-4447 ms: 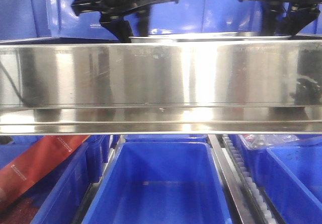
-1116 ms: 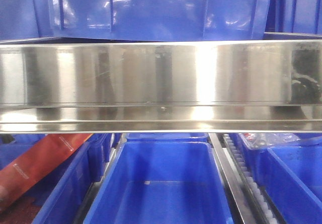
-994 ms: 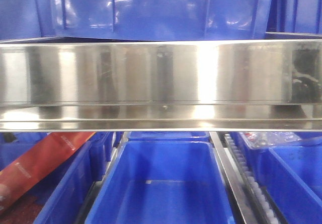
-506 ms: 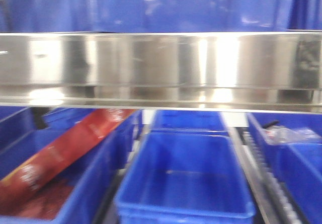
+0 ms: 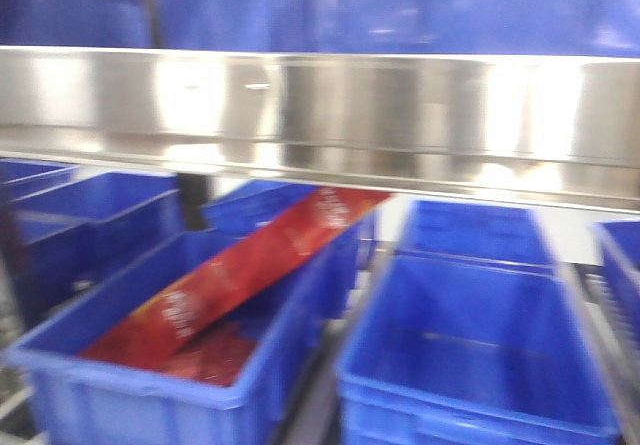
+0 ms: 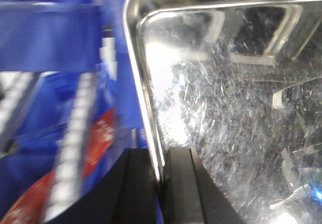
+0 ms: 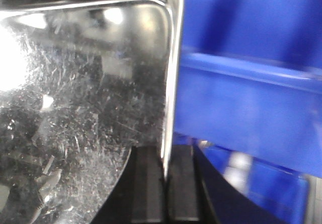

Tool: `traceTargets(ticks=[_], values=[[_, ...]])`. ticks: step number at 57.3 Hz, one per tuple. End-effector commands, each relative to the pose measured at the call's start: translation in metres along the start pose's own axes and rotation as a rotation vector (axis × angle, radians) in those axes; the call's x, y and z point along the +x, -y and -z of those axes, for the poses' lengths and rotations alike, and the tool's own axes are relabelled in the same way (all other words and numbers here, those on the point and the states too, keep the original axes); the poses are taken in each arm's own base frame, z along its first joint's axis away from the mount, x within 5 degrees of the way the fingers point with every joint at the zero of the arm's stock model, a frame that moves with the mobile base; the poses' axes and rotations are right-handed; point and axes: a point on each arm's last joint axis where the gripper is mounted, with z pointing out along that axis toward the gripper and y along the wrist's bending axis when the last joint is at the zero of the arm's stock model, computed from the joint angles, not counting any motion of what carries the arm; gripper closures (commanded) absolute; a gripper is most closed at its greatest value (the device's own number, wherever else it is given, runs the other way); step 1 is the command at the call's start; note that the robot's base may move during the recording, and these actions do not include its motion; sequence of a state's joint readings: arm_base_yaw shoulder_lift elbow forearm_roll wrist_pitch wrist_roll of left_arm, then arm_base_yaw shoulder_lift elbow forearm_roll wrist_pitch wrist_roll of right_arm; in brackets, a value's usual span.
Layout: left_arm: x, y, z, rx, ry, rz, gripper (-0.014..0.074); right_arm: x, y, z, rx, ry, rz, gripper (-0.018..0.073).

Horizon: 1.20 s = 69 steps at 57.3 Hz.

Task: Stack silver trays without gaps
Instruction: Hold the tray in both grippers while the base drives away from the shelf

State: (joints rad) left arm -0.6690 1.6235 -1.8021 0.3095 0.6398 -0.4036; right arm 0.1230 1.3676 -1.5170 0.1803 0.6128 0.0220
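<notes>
So the left gripper [image 6: 160, 183] and right gripper [image 7: 163, 183] are both pinched tight on the tray [image 6: 226, 108] rim. Looks mid-carry; next it needs squaring over another tray.

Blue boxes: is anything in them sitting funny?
Yes. A long red packet lies slanted in the left blue bin, and its upper end seems to poke out past the far rim. Nothing else stands out.
</notes>
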Motion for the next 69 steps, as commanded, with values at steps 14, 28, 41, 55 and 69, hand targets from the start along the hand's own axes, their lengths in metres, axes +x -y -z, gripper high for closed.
traceTargets(ticks=[14,28,41,55,69], values=[[-0.0071,0.0007,0.0057,0.007,0.047,-0.026,0.0603,-0.0084,-0.0002,0.0035,0.006,0.074,0.028,0.0638],[-0.0071,0.0007,0.0057,0.007,0.047,-0.026,0.0603,-0.0084,-0.0002,0.0035,0.006,0.074,0.028,0.0638],[-0.0071,0.0007,0.0057,0.007,0.047,-0.026,0.0603,-0.0084,-0.0002,0.0035,0.006,0.074,0.028,0.0638],[-0.0071,0.0007,0.0057,0.007,0.047,-0.026,0.0603,-0.0084,-0.0002,0.0035,0.006,0.074,0.028,0.0638],[-0.0071,0.0007,0.0057,0.007,0.047,-0.026,0.0603,-0.0084,-0.0002,0.0035,0.006,0.074,0.028,0.0638]])
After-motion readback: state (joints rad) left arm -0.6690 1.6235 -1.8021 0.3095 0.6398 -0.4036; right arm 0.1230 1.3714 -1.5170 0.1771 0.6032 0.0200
